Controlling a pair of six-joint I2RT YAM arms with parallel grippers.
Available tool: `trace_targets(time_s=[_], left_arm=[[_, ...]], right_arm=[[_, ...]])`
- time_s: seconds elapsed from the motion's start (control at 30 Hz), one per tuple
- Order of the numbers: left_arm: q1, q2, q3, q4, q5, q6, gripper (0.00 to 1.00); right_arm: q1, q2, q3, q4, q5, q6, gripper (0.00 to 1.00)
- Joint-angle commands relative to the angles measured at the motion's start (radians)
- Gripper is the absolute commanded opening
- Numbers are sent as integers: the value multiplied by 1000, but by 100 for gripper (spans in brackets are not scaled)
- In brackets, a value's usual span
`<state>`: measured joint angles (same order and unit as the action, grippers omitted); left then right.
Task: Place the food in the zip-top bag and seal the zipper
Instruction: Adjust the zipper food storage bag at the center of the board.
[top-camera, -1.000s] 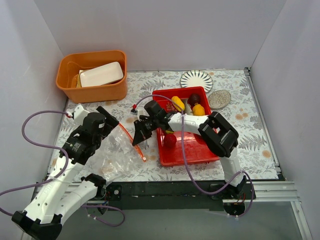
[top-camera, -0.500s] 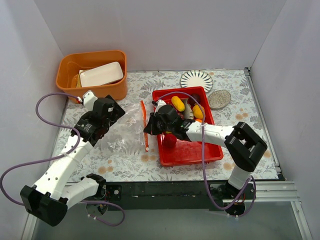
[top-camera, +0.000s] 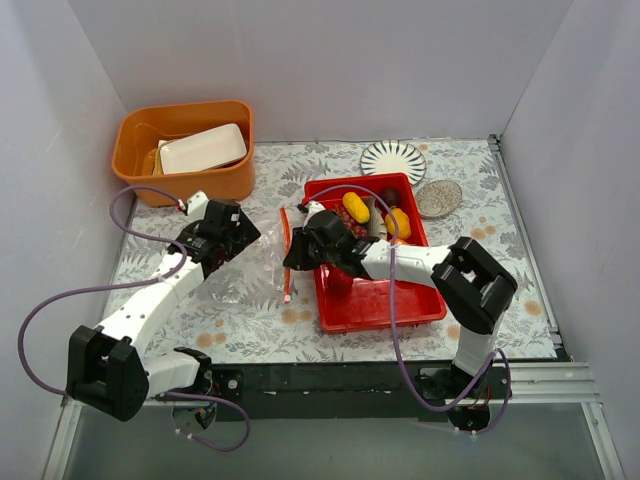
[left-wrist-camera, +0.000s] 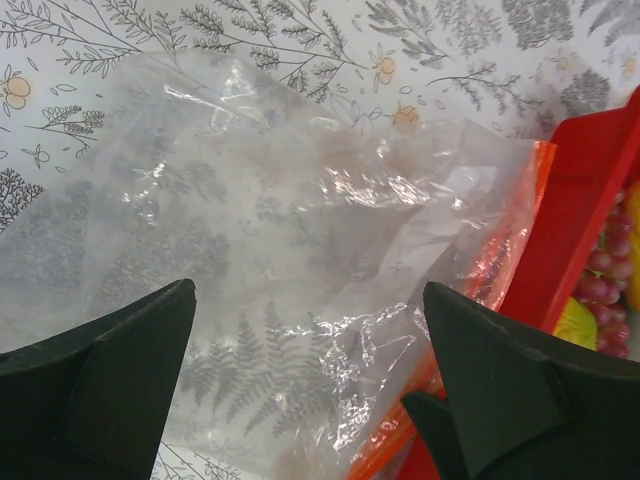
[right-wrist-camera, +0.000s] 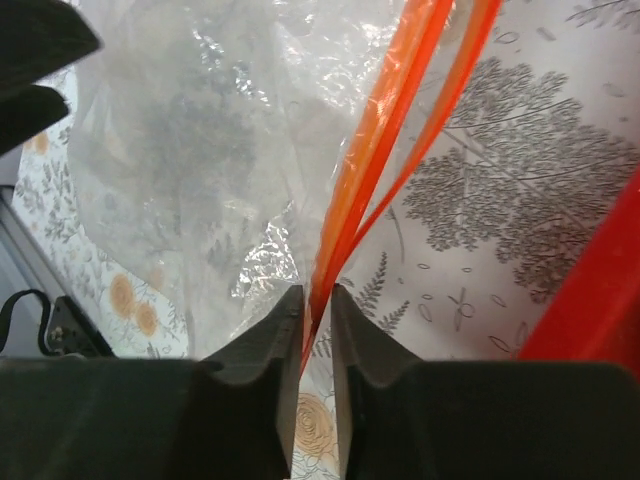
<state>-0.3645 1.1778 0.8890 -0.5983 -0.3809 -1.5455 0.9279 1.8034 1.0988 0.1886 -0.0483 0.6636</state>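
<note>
Nearest you, the left gripper (left-wrist-camera: 307, 288) hangs with its jaws spread wide and nothing between them, over the clear zip-top bag (left-wrist-camera: 280, 230), which lies flat and crumpled on the patterned table (top-camera: 500, 290). That arm has come down a little from where it hung a second ago. Just beyond, the right gripper (right-wrist-camera: 315, 295) has its jaws drawn narrow, pinching the orange-red zipper (right-wrist-camera: 403, 110) near one end. It has dragged the bag's mouth from a slant out on the table to a line just beside the left wall of the red tray (top-camera: 390, 298). The two halves of the strip separate slightly above the pinch, so judge the mouth unsealed. The bag looks empty. All the food you can see is in the tray, with the yellow mango (top-camera: 355, 207) at its far end. Judgement: the mouth is now staged next to the food, but loading has not begun, and the left jaws must take the opposite lip to hold it open. Farther back sit a striped plate (top-camera: 393, 158) and an orange bin (top-camera: 185, 180).
</note>
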Motion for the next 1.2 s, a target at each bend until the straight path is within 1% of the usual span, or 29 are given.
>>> trace_targets(time_s=[0.0,0.03,0.07,0.1,0.13,0.17,0.27,0.37,0.47,0.57,0.8,0.97,1.17], left_arm=[[4,-4,-35,43,-6,18,98],[4,-6,-35,55,-33,19,98],[9,-7,-35,64,-44,25,98],[18,-4,-29,74,-46,33,98],[28,-1,-22,90,-35,42,98],[54,15,-18,94,-29,48,98],[116,49,-12,126,25,62,98],[162,101,-30,179,62,91,98],[196,160,-35,187,85,91,98],[205,180,-87,227,86,70,98],[231,276,-173,367,141,55,98],[251,354,-196,411,128,58,98],[325,450,-182,402,134,47,98]], right_arm=[[8,21,64,22,-107,-71,27],[8,16,67,14,-105,-79,27],[6,16,78,-3,-101,-88,25],[6,17,88,-49,-76,-94,20],[5,19,105,-57,-71,-108,15],[5,23,111,-64,-71,-113,7],[-1,51,147,-118,-74,-119,1],[-4,68,150,-127,-78,-121,1],[-4,80,157,-143,-68,-111,1],[-4,91,159,-170,-50,-93,1],[-6,88,121,-152,-42,-73,1],[-9,83,113,-169,-24,-71,1],[-12,57,82,-181,-4,-53,1]])
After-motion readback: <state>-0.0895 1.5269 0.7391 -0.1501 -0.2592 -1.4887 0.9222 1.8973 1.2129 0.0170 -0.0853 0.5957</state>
